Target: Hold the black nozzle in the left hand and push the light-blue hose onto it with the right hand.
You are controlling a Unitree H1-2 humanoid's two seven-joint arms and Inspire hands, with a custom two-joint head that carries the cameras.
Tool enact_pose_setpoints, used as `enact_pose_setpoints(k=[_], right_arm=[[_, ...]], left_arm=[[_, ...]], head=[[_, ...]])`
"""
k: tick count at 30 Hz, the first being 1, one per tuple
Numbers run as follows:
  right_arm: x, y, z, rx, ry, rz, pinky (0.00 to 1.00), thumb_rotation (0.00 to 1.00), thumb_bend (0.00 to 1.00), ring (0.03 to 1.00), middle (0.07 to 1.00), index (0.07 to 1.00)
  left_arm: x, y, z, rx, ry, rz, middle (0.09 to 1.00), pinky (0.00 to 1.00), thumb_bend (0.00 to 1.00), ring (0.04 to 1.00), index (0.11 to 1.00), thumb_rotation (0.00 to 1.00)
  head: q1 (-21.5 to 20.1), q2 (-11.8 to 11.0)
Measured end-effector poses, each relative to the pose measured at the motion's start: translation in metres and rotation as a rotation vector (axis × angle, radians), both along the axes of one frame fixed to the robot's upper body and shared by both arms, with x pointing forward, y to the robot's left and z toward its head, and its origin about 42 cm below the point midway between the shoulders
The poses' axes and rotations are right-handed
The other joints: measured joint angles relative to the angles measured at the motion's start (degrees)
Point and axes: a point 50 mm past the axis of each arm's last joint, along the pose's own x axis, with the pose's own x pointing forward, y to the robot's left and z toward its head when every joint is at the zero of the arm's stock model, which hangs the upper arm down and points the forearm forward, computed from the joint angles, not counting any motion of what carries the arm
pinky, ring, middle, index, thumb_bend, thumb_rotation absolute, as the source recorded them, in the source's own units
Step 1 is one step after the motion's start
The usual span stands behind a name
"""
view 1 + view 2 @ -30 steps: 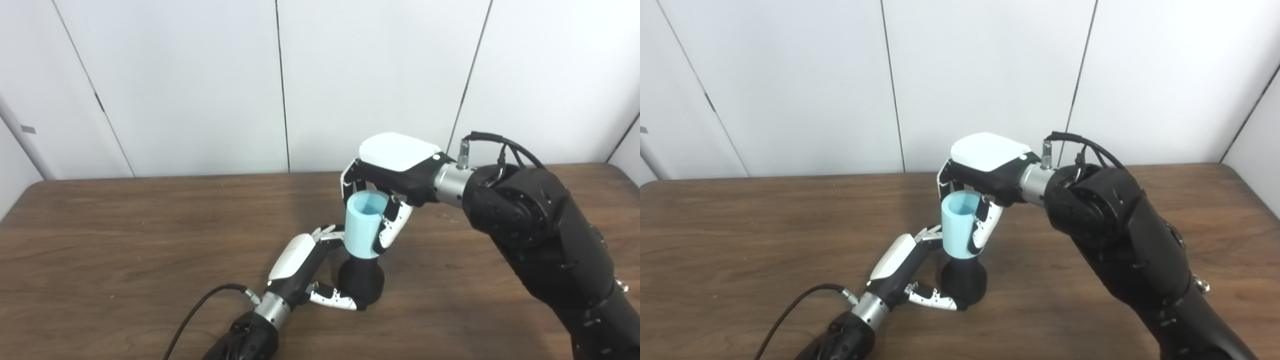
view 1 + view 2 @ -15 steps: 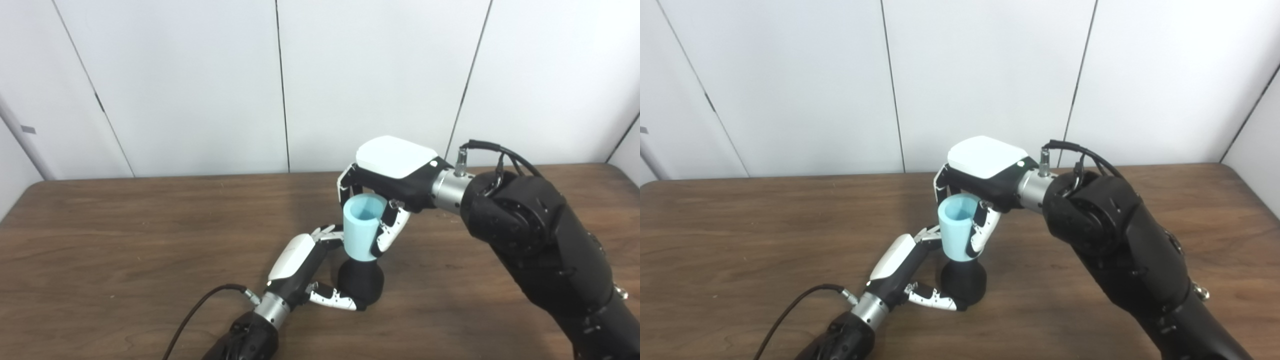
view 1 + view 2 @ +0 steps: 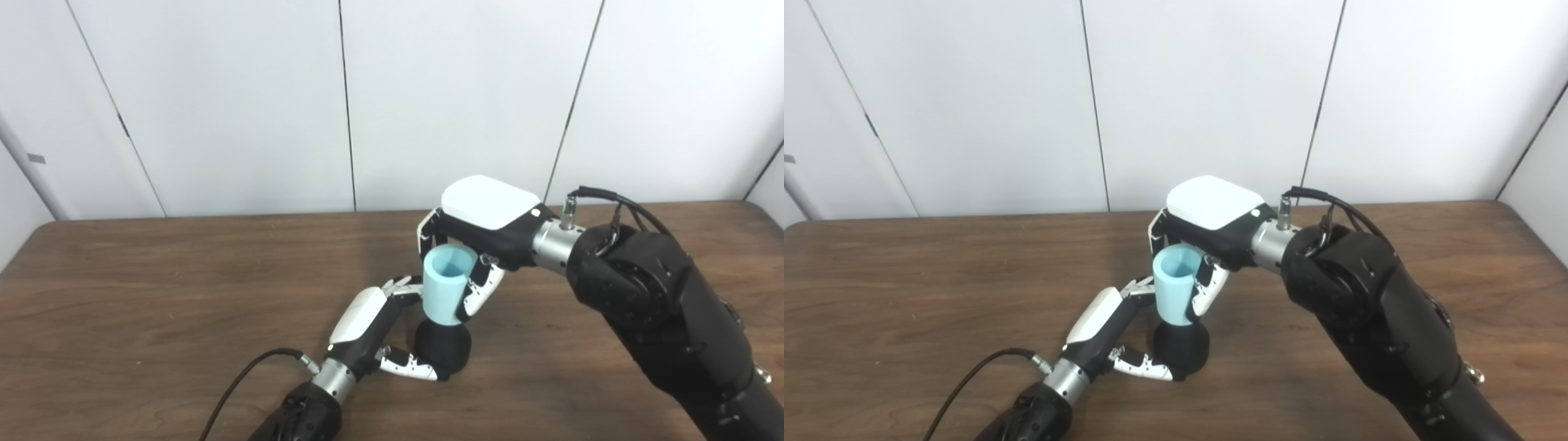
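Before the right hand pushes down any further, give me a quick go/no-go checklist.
1. Left hand wrapped on the black nozzle: ok, fingers curl round its base.
2. Black nozzle standing on the table: ok, upright.
3. Right hand closed on the light-blue hose: ok, fingers on both sides.
4. Light-blue hose lined up with the nozzle: ok, it stands roughly upright over it.
5. Hose lower end over the nozzle top: ok, the two meet; how deep it is seated, cannot tell.
6. Hose open end unblocked: ok, the bore shows from above.
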Motion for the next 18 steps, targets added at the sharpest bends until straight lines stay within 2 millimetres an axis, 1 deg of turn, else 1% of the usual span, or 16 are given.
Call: enact_pose_setpoints(k=[1,3,18], right_arm=[[0.0,-0.0007,-0.0005,0.0,0.001,-0.002,0.13,0.0,0.53,0.233,0.433,0.494],[-0.0001,-0.0014,-0.001,0.0,0.002,-0.004,0.14,0.0,0.52,0.246,0.403,0.504],[-0.0012,-0.0031,-0.0033,0.004,0.01,-0.024,0.16,0.0,0.52,0.249,0.393,0.506]], left_arm=[[0.0,0.0,0.0,0.0,0.0,0.0,0.804,1.0,0.52,0.94,0.482,0.07],[-0.0001,-0.0002,0.0001,0.0,0.0,-0.001,0.804,1.0,0.52,0.94,0.482,0.07],[-0.0003,-0.0009,0.0001,0.0,0.003,-0.005,0.805,1.0,0.52,0.941,0.482,0.07]], head=[[0.0,0.0],[0.0,0.0],[0.2,0.0]])
